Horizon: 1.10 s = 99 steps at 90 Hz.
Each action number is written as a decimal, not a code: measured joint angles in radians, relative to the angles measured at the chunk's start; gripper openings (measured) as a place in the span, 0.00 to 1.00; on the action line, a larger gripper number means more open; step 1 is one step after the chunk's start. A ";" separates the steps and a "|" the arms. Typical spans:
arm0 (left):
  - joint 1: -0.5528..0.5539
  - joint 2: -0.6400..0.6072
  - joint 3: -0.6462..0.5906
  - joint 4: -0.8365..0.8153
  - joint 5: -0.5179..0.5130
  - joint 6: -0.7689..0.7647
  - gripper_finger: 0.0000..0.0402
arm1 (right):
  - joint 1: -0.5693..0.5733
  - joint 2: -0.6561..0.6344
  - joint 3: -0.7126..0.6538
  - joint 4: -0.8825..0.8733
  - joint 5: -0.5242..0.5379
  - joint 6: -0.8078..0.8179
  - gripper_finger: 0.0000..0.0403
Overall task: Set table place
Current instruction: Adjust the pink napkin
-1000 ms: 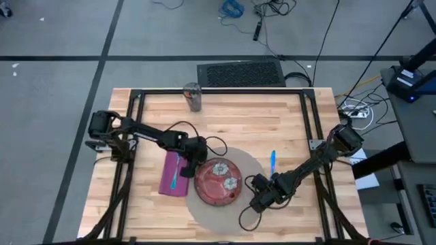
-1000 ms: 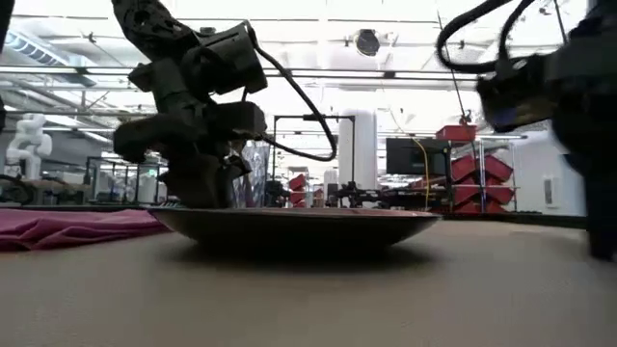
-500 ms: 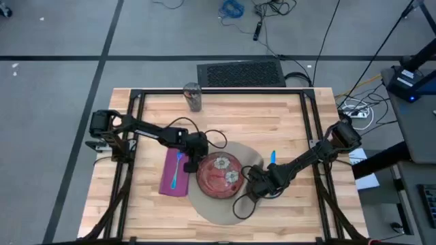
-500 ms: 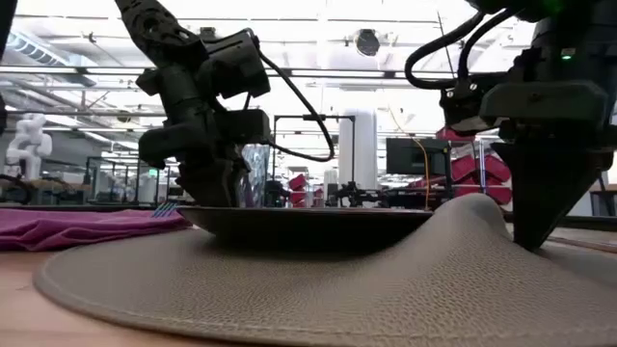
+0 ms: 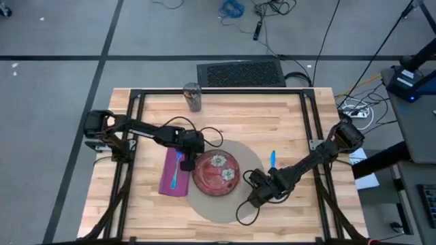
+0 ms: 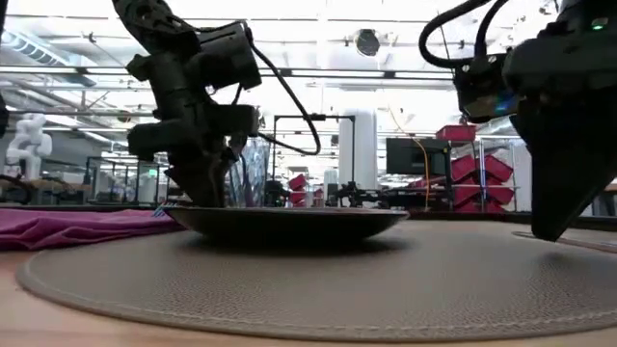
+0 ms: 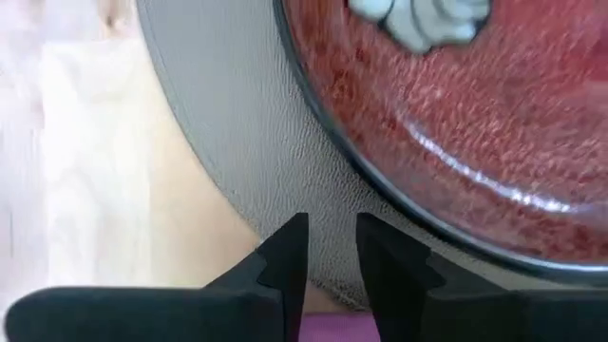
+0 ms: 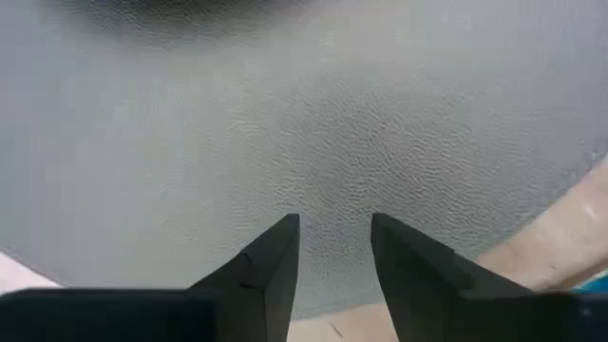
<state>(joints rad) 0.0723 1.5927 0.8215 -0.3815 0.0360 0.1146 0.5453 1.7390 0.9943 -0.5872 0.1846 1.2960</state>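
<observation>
Pale plank table (image 5: 231,126), round pebbled mat (image 5: 225,207), left gripper (image 5: 187,163) beside glossy red plate (image 5: 216,173), right gripper (image 5: 257,196) over mat, both narrowly parted, empty.

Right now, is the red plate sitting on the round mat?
Touching. In the low view the red plate rests flat on the round mat with no gap under it. The high view shows it inside the mat's edge.
</observation>
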 joint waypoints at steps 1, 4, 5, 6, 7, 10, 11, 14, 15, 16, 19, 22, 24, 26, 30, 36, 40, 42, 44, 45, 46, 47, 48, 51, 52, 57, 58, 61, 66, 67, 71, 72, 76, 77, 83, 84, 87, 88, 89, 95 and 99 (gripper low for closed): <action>0.000 -0.001 0.000 -0.001 0.000 -0.002 0.20 | 0.000 0.000 0.000 0.001 0.000 -0.001 0.31; 0.000 -0.007 0.000 0.000 0.001 -0.002 0.20 | 0.000 0.000 0.001 0.003 0.003 -0.005 0.31; 0.000 -0.009 0.000 0.001 0.001 -0.003 0.20 | 0.000 0.000 0.003 0.003 0.003 -0.008 0.31; 0.000 -0.011 0.001 0.002 0.001 -0.003 0.20 | 0.000 0.000 0.004 0.003 0.004 -0.011 0.31; 0.000 -0.012 0.001 0.001 0.002 -0.004 0.20 | 0.000 0.000 0.006 0.003 0.004 -0.014 0.31; 0.000 -0.019 0.001 -0.005 0.001 -0.004 0.20 | 0.000 0.000 0.013 0.007 0.007 -0.024 0.31; 0.000 -0.021 0.001 -0.008 0.001 -0.005 0.20 | 0.000 0.000 0.015 0.008 0.007 -0.027 0.31; 0.000 -0.027 0.001 -0.014 0.001 -0.005 0.20 | -0.001 0.000 0.023 0.008 0.013 -0.035 0.31; 0.000 -0.030 0.001 -0.015 0.002 -0.005 0.20 | -0.001 0.000 0.026 0.006 0.017 -0.038 0.31; 0.000 -0.032 0.001 -0.019 0.002 -0.005 0.20 | -0.001 0.000 0.029 0.004 0.021 -0.042 0.31; 0.000 -0.039 0.002 -0.035 0.001 -0.005 0.20 | -0.001 0.000 0.040 0.000 0.035 -0.052 0.31; 0.000 -0.043 0.002 -0.054 -0.002 -0.006 0.20 | -0.001 0.000 0.054 -0.009 0.051 -0.063 0.31; -0.001 -0.046 0.002 -0.065 -0.007 -0.007 0.20 | -0.001 0.000 0.065 -0.018 0.062 -0.071 0.31; -0.001 -0.049 0.002 -0.079 -0.012 -0.009 0.20 | -0.001 -0.001 0.076 -0.025 0.074 -0.079 0.31; 0.000 -0.054 0.002 -0.116 -0.019 -0.012 0.20 | -0.001 -0.002 0.097 -0.039 0.099 -0.093 0.31; 0.000 -0.055 0.002 -0.161 -0.022 -0.018 0.20 | -0.001 -0.003 0.121 -0.045 0.128 -0.117 0.31; 0.000 -0.055 0.003 -0.196 -0.023 -0.026 0.20 | -0.001 -0.003 0.136 -0.045 0.140 -0.135 0.31; -0.001 -0.055 0.003 -0.220 -0.023 -0.029 0.20 | -0.001 -0.003 0.143 -0.045 0.151 -0.144 0.31; -0.001 -0.055 0.003 -0.242 -0.023 -0.031 0.20 | -0.001 -0.003 0.149 -0.044 0.159 -0.152 0.31; -0.003 -0.055 0.002 -0.251 -0.023 -0.031 0.20 | -0.001 -0.003 0.151 -0.044 0.163 -0.154 0.31; -0.004 -0.055 0.002 -0.259 -0.024 -0.032 0.20 | -0.001 -0.003 0.154 -0.043 0.168 -0.156 0.31; -0.005 -0.055 0.002 -0.266 -0.024 -0.032 0.20 | -0.001 -0.004 0.156 -0.043 0.174 -0.157 0.31; -0.006 -0.055 0.002 -0.272 -0.024 -0.035 0.20 | -0.001 -0.004 0.158 -0.043 0.179 -0.159 0.31; -0.011 -0.055 -0.004 -0.284 -0.027 -0.043 0.20 | -0.002 -0.004 0.161 -0.042 0.192 -0.164 0.31; -0.013 -0.055 -0.006 -0.286 -0.028 -0.047 0.20 | -0.002 -0.004 0.161 -0.042 0.195 -0.166 0.31; -0.026 -0.059 -0.022 -0.291 -0.035 -0.056 0.20 | -0.002 -0.004 0.161 -0.045 0.210 -0.172 0.31; -0.030 -0.062 -0.027 -0.291 -0.037 -0.057 0.20 | -0.002 -0.004 0.161 -0.045 0.211 -0.174 0.31; -0.038 -0.074 -0.038 -0.293 -0.040 -0.058 0.20 | -0.002 -0.004 0.161 -0.045 0.214 -0.178 0.31; -0.052 -0.095 -0.052 -0.293 -0.042 -0.071 0.20 | -0.006 -0.004 0.161 -0.046 0.217 -0.182 0.31; -0.055 -0.098 -0.055 -0.292 -0.045 -0.075 0.20 | -0.007 -0.004 0.161 -0.045 0.217 -0.182 0.31; -0.065 -0.114 -0.068 -0.287 -0.052 -0.084 0.20 | -0.009 -0.004 0.160 -0.045 0.217 -0.183 0.31; -0.067 -0.119 -0.072 -0.288 -0.055 -0.087 0.20 | -0.010 -0.004 0.160 -0.045 0.217 -0.183 0.31; -0.078 -0.145 -0.089 -0.287 -0.069 -0.104 0.20 | -0.013 -0.004 0.160 -0.046 0.221 -0.190 0.31; -0.080 -0.154 -0.093 -0.287 -0.072 -0.107 0.20 | -0.014 -0.004 0.160 -0.046 0.224 -0.191 0.31; -0.091 -0.209 -0.113 -0.275 -0.084 -0.130 0.20 | -0.016 -0.004 0.160 -0.045 0.234 -0.200 0.31; -0.093 -0.218 -0.116 -0.275 -0.086 -0.134 0.20 | -0.016 -0.004 0.160 -0.045 0.234 -0.202 0.31; -0.097 -0.247 -0.128 -0.276 -0.092 -0.146 0.20 | -0.019 -0.004 0.160 -0.044 0.235 -0.208 0.31; -0.101 -0.256 -0.133 -0.275 -0.093 -0.152 0.20 | -0.021 -0.004 0.160 -0.044 0.235 -0.210 0.31; -0.102 -0.265 -0.137 -0.276 -0.094 -0.157 0.20 | -0.022 -0.004 0.160 -0.043 0.235 -0.211 0.31; -0.111 -0.325 -0.163 -0.281 -0.098 -0.183 0.20 | -0.026 -0.004 0.160 -0.042 0.238 -0.216 0.31; -0.117 -0.365 -0.181 -0.276 -0.098 -0.201 0.20 | -0.029 -0.004 0.160 -0.041 0.238 -0.223 0.31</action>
<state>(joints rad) -0.0445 1.2280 0.6404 -0.6579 -0.0616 -0.0862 0.5161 1.7351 1.1542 -0.6280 0.4221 1.0733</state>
